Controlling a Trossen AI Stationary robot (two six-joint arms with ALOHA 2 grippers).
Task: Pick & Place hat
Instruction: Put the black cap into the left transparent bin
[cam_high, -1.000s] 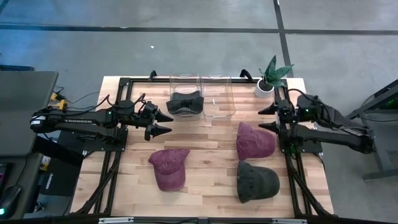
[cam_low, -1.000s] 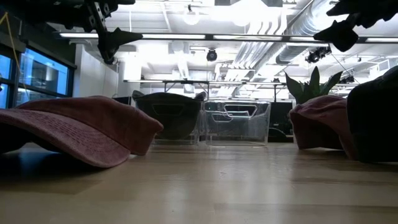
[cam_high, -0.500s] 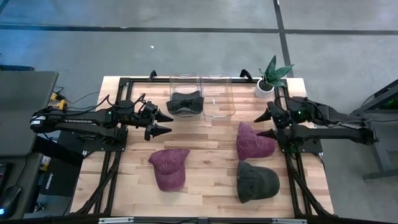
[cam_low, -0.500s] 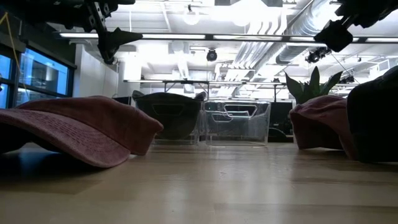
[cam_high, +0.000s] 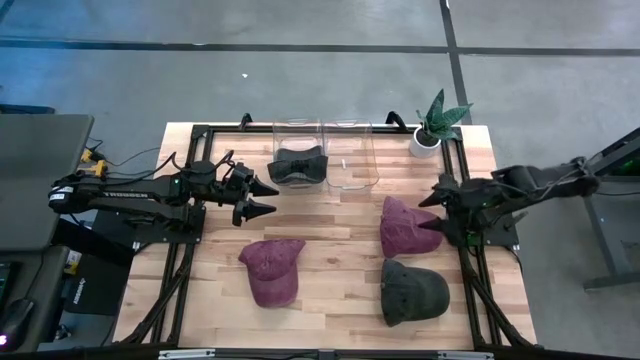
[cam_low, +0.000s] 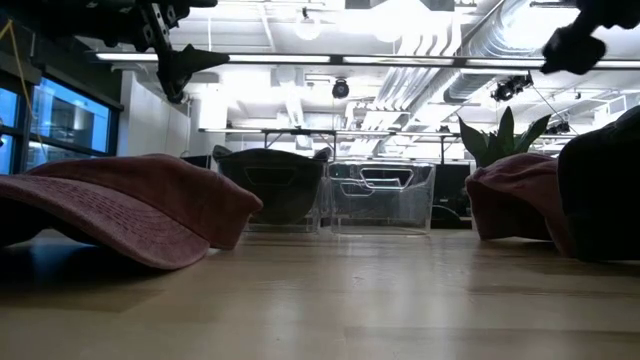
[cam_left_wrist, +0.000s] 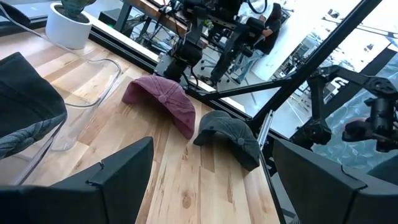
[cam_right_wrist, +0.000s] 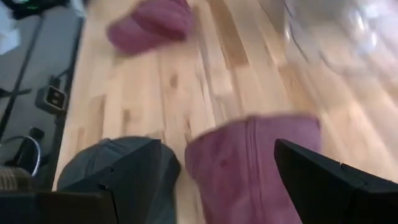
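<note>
Right end effector (cam_high: 438, 212), fingers spread wide and holding nothing, hangs over the near edge of a maroon hat (cam_high: 408, 227) on the right side of the wooden tabletop (cam_high: 330, 270). Just in front of that hat lies a dark green hat (cam_high: 411, 291), and a second maroon hat (cam_high: 273, 268) rests apart, nearer the middle. Left end effector (cam_high: 262, 198), likewise wide and empty, waits above the tabletop's left half. At the far edge, a clear bin (cam_high: 297, 153) contains a dark hat (cam_high: 298, 165) beside a second clear bin (cam_high: 350, 156), with a potted plant (cam_high: 434, 124) in the corner.
</note>
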